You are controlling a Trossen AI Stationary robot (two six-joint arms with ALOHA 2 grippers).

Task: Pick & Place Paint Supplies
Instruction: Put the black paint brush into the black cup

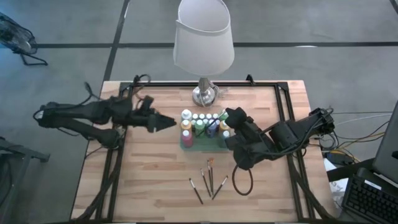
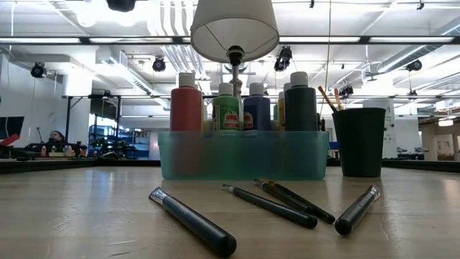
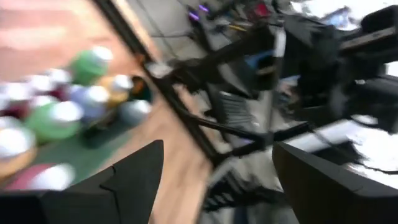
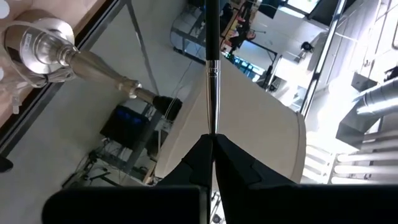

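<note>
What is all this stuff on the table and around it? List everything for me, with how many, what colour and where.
Translucent teal plastic tray: one, middle of the wooden table.
White-capped paint bottles: about a dozen; red, green, blue, yellow, dark; standing in the tray.
Black cup: one, beside the tray, brushes standing in it.
Thin dark-handled paintbrushes: four, lying loose on the table in front of the tray.
White-shaded lamp with silver base: one, behind the tray.
Left gripper: black, open, empty, hovering beside the tray.
Right gripper: black, shut on a thin paintbrush's bristle end, above the tray's cup side.
</note>
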